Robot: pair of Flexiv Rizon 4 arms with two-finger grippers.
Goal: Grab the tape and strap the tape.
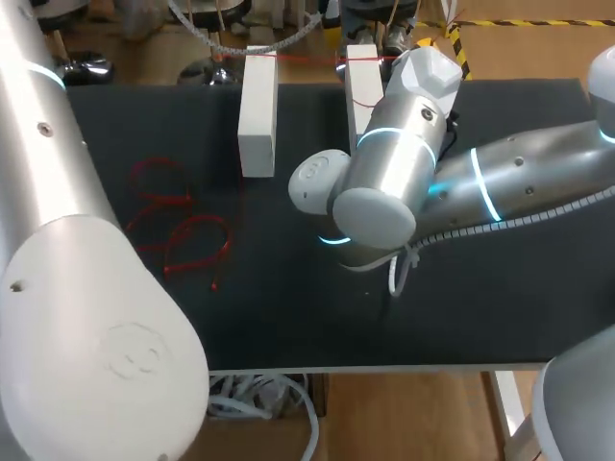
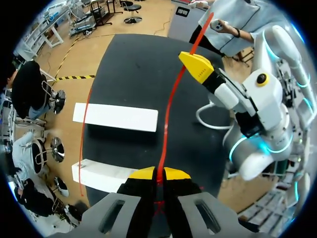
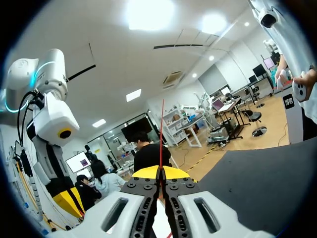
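A thin red tape (image 2: 167, 119) runs taut from my left gripper (image 2: 158, 174), which is shut on it, up to the yellow tips of my right gripper (image 2: 197, 67). In the right wrist view my right gripper (image 3: 160, 173) is shut on the same tape (image 3: 162, 131), which rises straight ahead of its fingers. Below the tape lie two white blocks (image 2: 115, 117) (image 2: 101, 176) on the black table. In the head view the tape (image 1: 307, 59) crosses the tops of both blocks (image 1: 258, 115) (image 1: 362, 91); only my right gripper's tips show there.
Loose loops of red tape (image 1: 183, 230) lie on the black table (image 1: 288, 307) left of the middle. My right arm's wrist (image 1: 380, 192) hangs over the table's centre. My left arm (image 1: 67, 269) fills the near left corner.
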